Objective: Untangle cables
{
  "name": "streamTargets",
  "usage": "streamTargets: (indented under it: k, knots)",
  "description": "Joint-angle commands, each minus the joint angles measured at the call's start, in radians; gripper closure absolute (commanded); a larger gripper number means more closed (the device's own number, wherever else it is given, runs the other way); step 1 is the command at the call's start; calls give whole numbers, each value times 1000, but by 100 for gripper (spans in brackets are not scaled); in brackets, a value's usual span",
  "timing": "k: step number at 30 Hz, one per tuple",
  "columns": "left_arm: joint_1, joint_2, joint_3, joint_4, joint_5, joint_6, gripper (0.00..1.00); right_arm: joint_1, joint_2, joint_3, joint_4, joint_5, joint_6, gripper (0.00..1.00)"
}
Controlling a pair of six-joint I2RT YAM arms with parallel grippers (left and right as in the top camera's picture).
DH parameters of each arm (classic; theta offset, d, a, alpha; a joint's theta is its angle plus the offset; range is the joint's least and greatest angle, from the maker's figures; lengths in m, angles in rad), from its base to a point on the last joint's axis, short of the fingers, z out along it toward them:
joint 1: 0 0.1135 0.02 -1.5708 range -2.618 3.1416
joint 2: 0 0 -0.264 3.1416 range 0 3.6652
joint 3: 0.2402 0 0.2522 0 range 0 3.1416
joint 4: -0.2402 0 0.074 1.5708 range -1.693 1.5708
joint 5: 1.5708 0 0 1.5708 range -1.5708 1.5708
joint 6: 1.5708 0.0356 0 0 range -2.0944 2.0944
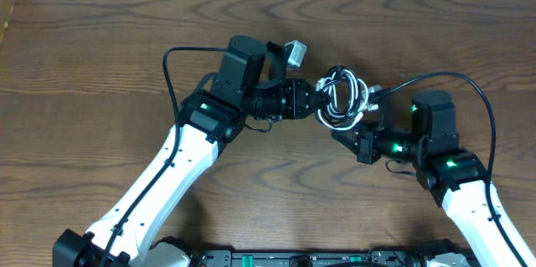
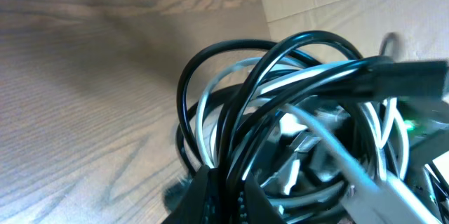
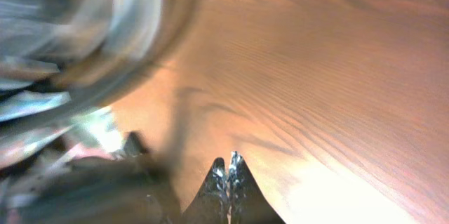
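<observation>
Clenching the looped cables (image 1: 339,91), your left gripper (image 1: 322,102) holds the black-and-white coil over the table (image 1: 100,58). Your right gripper (image 3: 228,173) looks pinched shut on nothing, just beside it. Pull now and the loops may only cinch tighter.
</observation>
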Motion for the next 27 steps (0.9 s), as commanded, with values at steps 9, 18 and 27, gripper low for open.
streamTargets:
  k: [9, 18, 27]
  knots:
    - [-3, 2, 9, -31, -31, 35, 92, 2, -1, 0, -21, 298, 60, 63]
    - [3, 2, 9, -213, -291, 139, 93, 2, -1, 0, 113, 243, 51, 62]
    - [3, 2, 9, -335, -455, 424, 93, 2, -1, 0, 131, 84, 19, 44]
